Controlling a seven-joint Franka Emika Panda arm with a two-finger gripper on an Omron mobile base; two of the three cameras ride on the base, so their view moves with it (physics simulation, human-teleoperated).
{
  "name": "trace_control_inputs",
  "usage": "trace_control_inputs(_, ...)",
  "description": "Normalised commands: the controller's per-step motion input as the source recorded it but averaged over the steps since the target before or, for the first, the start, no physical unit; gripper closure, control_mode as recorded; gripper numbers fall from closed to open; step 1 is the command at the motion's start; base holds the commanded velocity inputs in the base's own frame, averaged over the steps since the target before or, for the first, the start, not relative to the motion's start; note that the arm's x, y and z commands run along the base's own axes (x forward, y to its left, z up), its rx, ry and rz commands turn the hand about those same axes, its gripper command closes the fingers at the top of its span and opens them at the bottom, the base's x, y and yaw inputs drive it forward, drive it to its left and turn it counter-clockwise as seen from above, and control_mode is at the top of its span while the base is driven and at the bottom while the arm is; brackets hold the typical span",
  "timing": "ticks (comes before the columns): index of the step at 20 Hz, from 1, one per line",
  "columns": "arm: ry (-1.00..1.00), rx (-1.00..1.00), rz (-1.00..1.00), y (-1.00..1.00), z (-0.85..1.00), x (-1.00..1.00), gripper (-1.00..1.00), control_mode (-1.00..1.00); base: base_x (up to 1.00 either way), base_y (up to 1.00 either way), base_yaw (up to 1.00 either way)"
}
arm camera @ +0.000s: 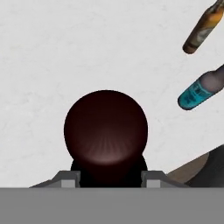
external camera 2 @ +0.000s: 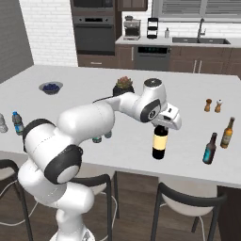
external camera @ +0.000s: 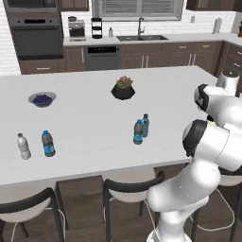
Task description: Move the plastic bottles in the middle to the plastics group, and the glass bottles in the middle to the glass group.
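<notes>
The dark wine bottle (external camera 2: 160, 143) is seen right of centre in the right base view, standing upright on the white bench (external camera 2: 188, 94) with its neck hidden under the gripper (external camera 2: 162, 126). In the hand view the bottle's rounded shoulder (arm camera: 105, 131) fills the lower centre, and the two fingers (arm camera: 66, 180) are seen closed against either side of its neck, so the bottle is judged to be clamped at the neck. Whether its base rests on the bench or is just clear of it cannot be told.

The glass group is found well to the right of it: a teal-blue bottle (external camera 2: 210, 149) and an amber bottle (external camera 2: 228, 133), also seen at the upper right of the hand view. The two blue-capped plastic bottles (external camera: 141, 129) are left at the centre of the left base view, with the plastics group (external camera: 35, 145) at its lower left.

A risk is judged to lie in the high, narrow grip: the heavy body could swing or slip if carried quickly. The teal-blue bottle could be knocked over if the wine bottle is set down too close. The bench's near edge is also close.
</notes>
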Motion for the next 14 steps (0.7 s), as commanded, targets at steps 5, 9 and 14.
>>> trace_control_inputs(5, -0.06, 0.00, 0.00, -0.34, -0.11, 0.00, 1.00, -1.00, 0.00, 0.00, 0.00)
trace_control_inputs(9, 0.00, 0.00, 0.00, -0.24, -0.14, 0.00, 1.00, -1.00, 0.00, 0.00, 0.00)
trace_control_inputs(14, 0.00, 0.00, 0.00, -0.29, 0.01, 0.02, 1.00, -1.00, 0.00, 0.00, 0.00)
